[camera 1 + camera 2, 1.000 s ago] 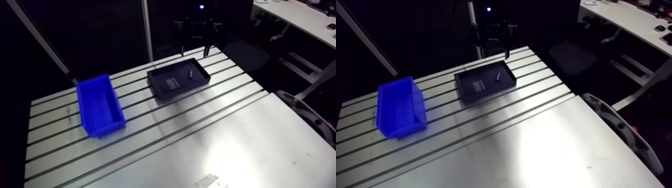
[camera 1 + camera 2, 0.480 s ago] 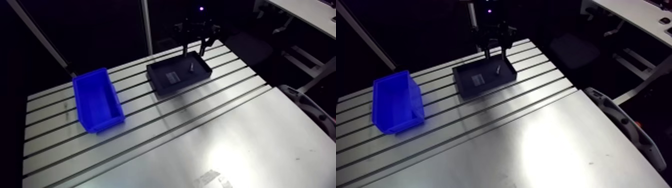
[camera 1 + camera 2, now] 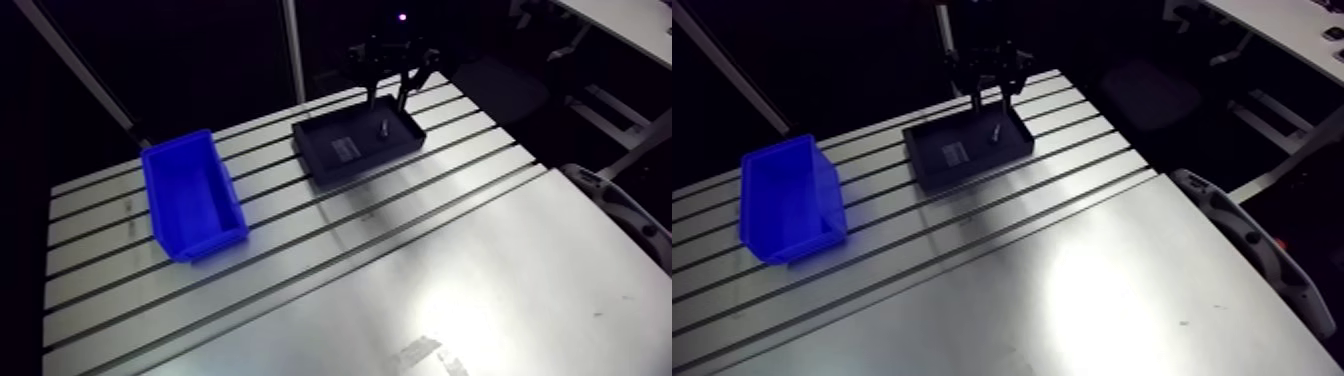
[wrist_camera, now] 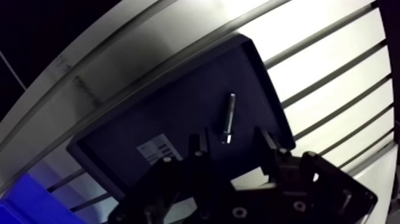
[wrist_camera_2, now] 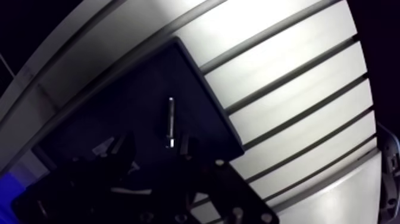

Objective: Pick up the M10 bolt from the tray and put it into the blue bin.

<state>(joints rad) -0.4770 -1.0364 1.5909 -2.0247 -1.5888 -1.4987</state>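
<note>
Arm view: slotted table. Blue bin stands well apart from the black tray. Bolt lies in the tray, near its far corner, beside a white label. Gripper hangs just above the tray over the bolt; the fingers are too small and dark here to read.

Wrist view: gripper is spread wide, one finger on each side of the bolt's near end, with gaps on both sides and nothing pinched. Bolt lies flat on the tray floor, shank pointing ahead of the gripper, close to the tray's side wall. Label lies beside the fingers. A blue bin corner shows off to one side.
</note>
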